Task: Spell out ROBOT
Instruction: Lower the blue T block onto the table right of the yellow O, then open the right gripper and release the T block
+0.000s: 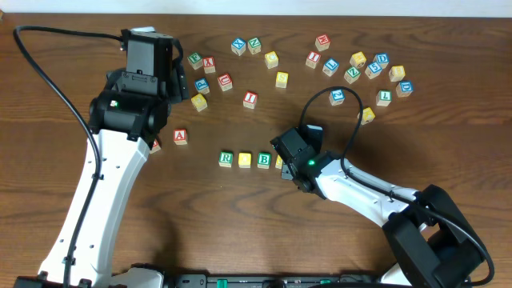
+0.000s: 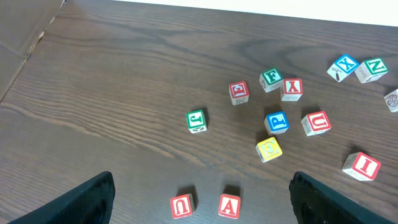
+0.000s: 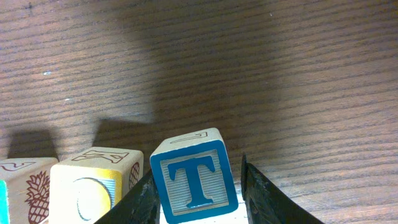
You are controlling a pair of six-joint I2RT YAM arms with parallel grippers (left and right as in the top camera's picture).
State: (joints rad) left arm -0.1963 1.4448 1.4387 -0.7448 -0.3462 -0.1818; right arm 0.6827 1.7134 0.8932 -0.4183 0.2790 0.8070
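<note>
A row of letter blocks R [image 1: 226, 158], O [image 1: 245, 160] and B [image 1: 264, 159] lies on the table, with a further yellow block [image 3: 93, 186] half hidden under my right gripper [image 1: 294, 166]. In the right wrist view a blue T block [image 3: 194, 180] stands next to that yellow block, between the right fingers [image 3: 198, 196]. The left finger touches it and a thin gap shows at the right finger. My left gripper [image 2: 199, 199] is open and empty above the red U [image 2: 181, 205] and A [image 2: 229, 205] blocks.
Many loose letter blocks lie across the back of the table, from F [image 1: 194, 59] to a group at the far right [image 1: 380, 68]. A red I block [image 1: 250, 98] and a red A block [image 1: 180, 136] lie nearer the middle. The right arm's cable [image 1: 336, 104] loops over the table.
</note>
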